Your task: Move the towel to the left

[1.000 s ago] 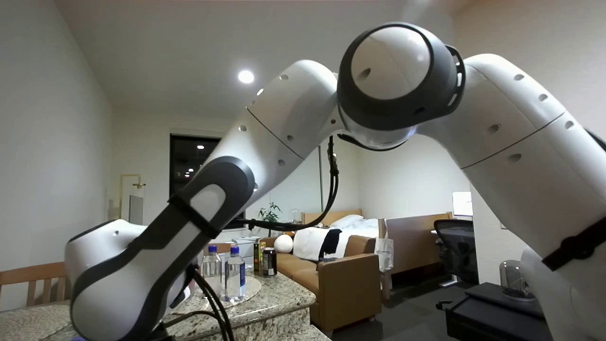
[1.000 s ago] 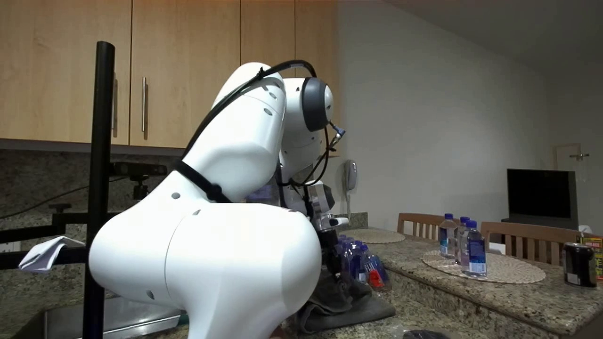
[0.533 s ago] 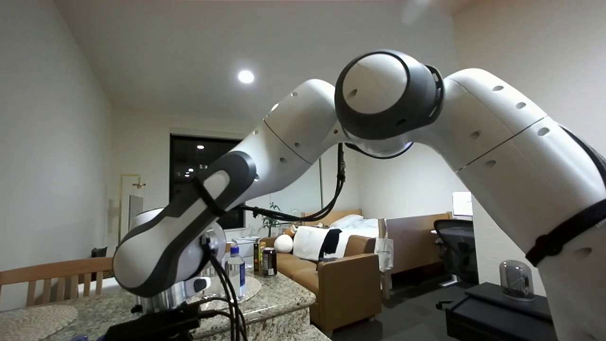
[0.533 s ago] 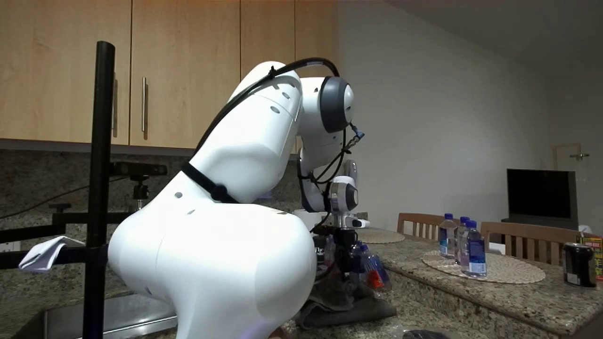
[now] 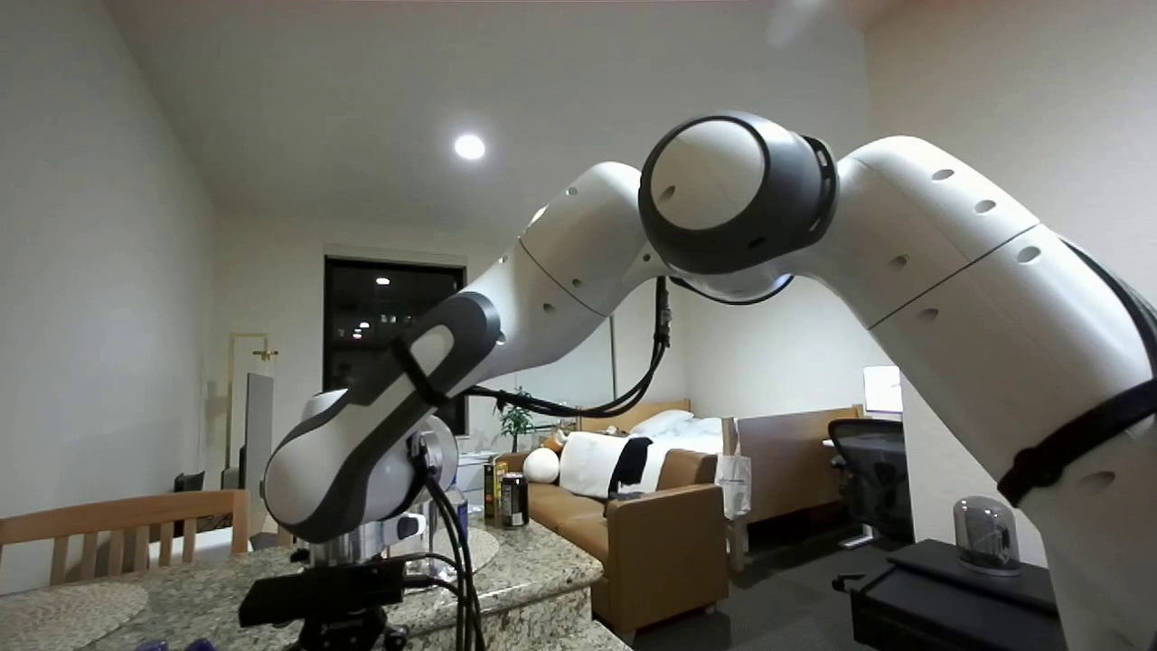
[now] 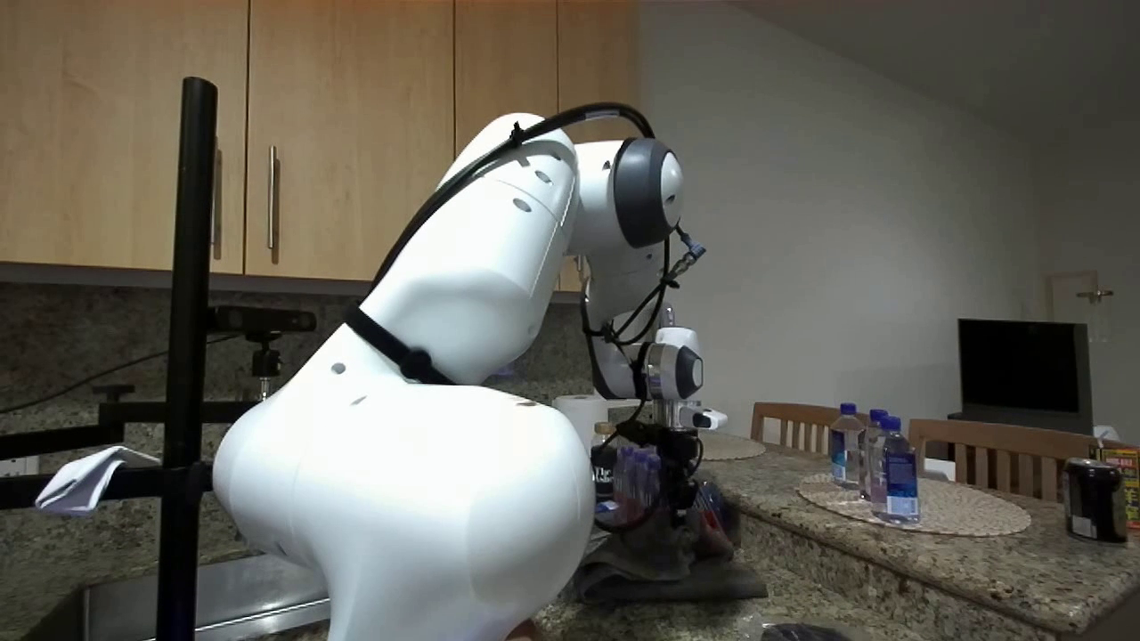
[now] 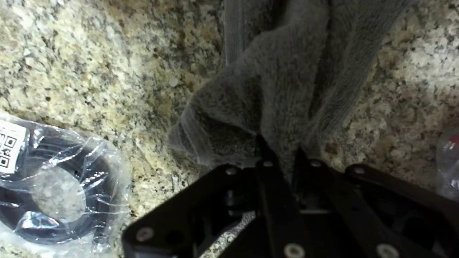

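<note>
The grey towel [image 7: 290, 68] lies bunched on the granite counter, and part of it is raised into my gripper [image 7: 279, 147] in the wrist view. A fold of towel runs between the two black fingers, which press on it from both sides. In an exterior view the towel [image 6: 704, 583] lies crumpled on the lower counter, below my downward-pointing gripper [image 6: 681, 516]. The robot arm hides its near-left part there. In the exterior view from the arm's other side, the fingertips and towel are below the picture's edge.
A plastic-wrapped black coil [image 7: 57, 190] lies on the counter left of the towel. A clear plastic package [image 7: 448, 161] is at the right edge. Bottles [image 6: 637, 481] stand behind the gripper. A raised granite ledge [image 6: 828, 552] with more bottles [image 6: 898, 472] borders the counter.
The arm has swung right in both exterior views, its wrist turning to point straight down. The gripper and towel have shifted right in an exterior view, and the raised towel part has moved with the fingers.
</note>
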`<state>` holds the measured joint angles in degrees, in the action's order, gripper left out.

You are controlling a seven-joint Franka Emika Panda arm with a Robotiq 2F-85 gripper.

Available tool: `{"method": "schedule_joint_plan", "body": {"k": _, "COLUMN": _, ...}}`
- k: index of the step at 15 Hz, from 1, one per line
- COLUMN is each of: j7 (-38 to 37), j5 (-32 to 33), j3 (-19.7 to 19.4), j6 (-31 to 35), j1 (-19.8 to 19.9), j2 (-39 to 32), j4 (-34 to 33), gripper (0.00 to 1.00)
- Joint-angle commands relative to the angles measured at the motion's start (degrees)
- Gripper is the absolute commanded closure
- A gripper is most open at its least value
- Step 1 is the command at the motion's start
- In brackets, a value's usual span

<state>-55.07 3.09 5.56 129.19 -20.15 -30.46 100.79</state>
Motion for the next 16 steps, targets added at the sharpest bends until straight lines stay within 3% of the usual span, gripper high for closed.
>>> {"method": "schedule_joint_plan", "body": {"k": 1, "j7": 2.9, "j5": 0.1, "j3": -0.2, "j6": 1.6, "j1": 0.3, "j2": 0.6, "j4": 0.7, "gripper": 0.72}}
{"method": "schedule_joint_plan", "body": {"k": 2, "j7": 3.4, "j5": 0.1, "j3": -0.3, "j6": 1.5, "j1": 0.3, "j2": 0.6, "j4": 0.7, "gripper": 0.61}}
{"method": "schedule_joint_plan", "body": {"k": 11, "j7": 2.7, "j5": 0.7, "j3": -1.2, "j6": 0.6, "j1": -0.2, "j2": 1.9, "j4": 0.2, "gripper": 0.05}}
{"method": "schedule_joint_plan", "body": {"k": 16, "j7": 2.0, "j5": 3.8, "j3": -1.6, "j6": -2.8, "j1": -1.6, "j2": 3.7, "j4": 0.6, "gripper": 0.00}}
